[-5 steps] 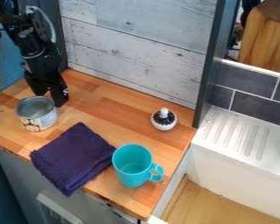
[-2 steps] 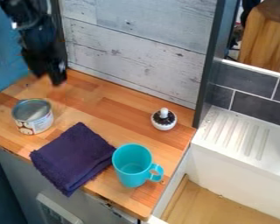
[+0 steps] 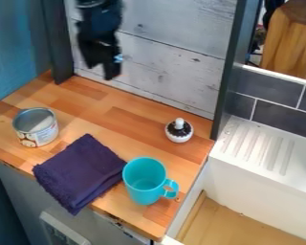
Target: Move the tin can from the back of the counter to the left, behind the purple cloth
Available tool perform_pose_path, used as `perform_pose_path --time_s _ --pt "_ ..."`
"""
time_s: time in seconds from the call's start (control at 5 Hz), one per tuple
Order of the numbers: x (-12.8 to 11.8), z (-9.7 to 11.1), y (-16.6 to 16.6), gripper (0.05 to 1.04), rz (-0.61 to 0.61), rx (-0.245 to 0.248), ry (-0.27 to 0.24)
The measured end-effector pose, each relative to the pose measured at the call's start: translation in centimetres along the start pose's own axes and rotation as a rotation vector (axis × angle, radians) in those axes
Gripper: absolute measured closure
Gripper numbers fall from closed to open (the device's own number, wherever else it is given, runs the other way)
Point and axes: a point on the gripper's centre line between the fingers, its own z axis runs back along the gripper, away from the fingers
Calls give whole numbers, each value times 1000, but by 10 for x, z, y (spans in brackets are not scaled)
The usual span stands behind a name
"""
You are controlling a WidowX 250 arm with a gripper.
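Whitewashed boards (image 3: 165, 64) back the wooden worktop (image 3: 114, 112), and before them hangs the black gripper (image 3: 103, 71) – whether open or closed, I cannot tell – with the open can (image 3: 43, 137) on the worktop's left, a folded purple cloth (image 3: 81, 172) near it, a turquoise mug (image 3: 143, 191) just beside the cloth, and a small white pot (image 3: 179, 137) farther back.

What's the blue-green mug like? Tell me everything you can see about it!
The mug is one bright blue-green all over, with a round, open top and one loop handle on the picture's right side. It looks smooth, maybe pottery or plastic. It stands upright on the wooden counter, near the edge, and I see nothing inside. The dark purple cloth comes right up to its left side, but I can't tell if they touch.
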Motion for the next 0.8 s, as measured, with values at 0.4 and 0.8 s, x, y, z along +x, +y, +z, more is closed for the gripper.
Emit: perform_pose_path --time_s 0.4,0.8 --pt "25 -19 -90 83 -170 -12 59" --pt "15 -20 -117 83 -6 39 84"
